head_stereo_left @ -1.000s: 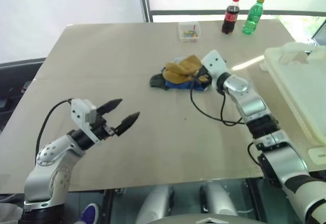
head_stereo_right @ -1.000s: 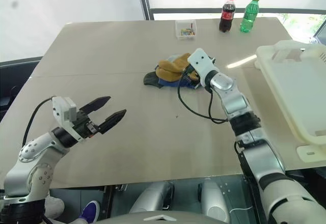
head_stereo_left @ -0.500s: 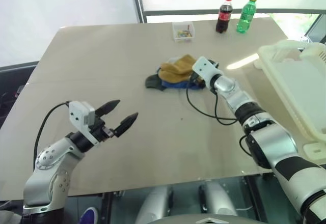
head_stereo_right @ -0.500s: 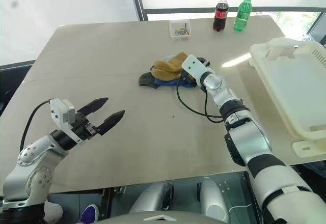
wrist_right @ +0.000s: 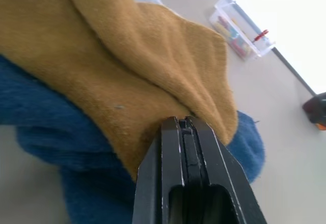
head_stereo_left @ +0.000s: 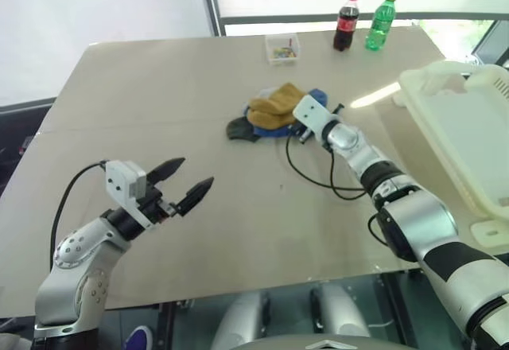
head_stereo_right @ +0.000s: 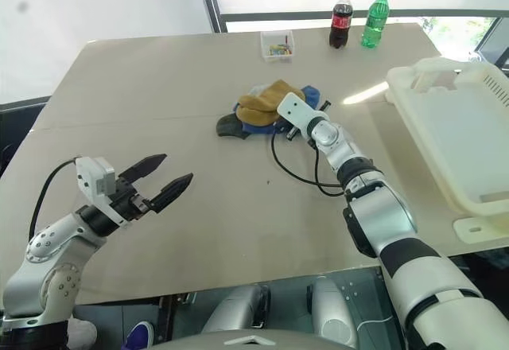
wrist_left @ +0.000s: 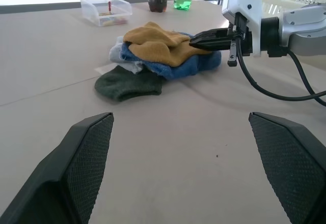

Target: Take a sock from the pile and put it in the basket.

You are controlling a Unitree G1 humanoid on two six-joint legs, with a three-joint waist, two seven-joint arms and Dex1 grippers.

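Mustard-yellow sock (wrist_right: 127,81) edge not yet in right end effector (wrist_left: 204,39), fingers together; open, grip it, then lift straight up so the pile (head_stereo_left: 274,115) stays; left end effector (head_stereo_left: 187,191) apart.

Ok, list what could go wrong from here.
1. The right gripper is shut and empty at the mustard sock's edge; a thin pinch may slip when lifted.
2. That sock lies on the blue sock, which may drag along.
3. The basket sits at the table's right edge; the sock could drop short.
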